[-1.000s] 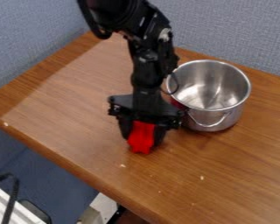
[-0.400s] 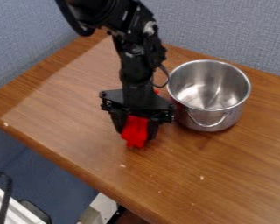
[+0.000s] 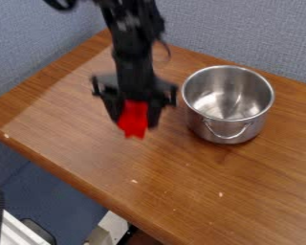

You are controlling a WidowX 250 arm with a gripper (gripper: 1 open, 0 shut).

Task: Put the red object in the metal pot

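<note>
Our black gripper [image 3: 134, 100] pinches the bright red plastic bar [image 3: 134, 119] above the wooden counter [image 3: 69, 144], beside the shiny steel pot [image 3: 228, 103]; likely light and stiff, best gripped mid-length across its narrow width.

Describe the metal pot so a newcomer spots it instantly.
On the wooden table, toward the blue-grey wall, sits a round, open, shiny steel pot. Its thin wire handle hangs down the front; the red object beside it is smaller and matte.

The object [image 3: 134, 119] is red, the pot [image 3: 229, 103] silvery, the table [image 3: 85, 144] orange-brown.
</note>
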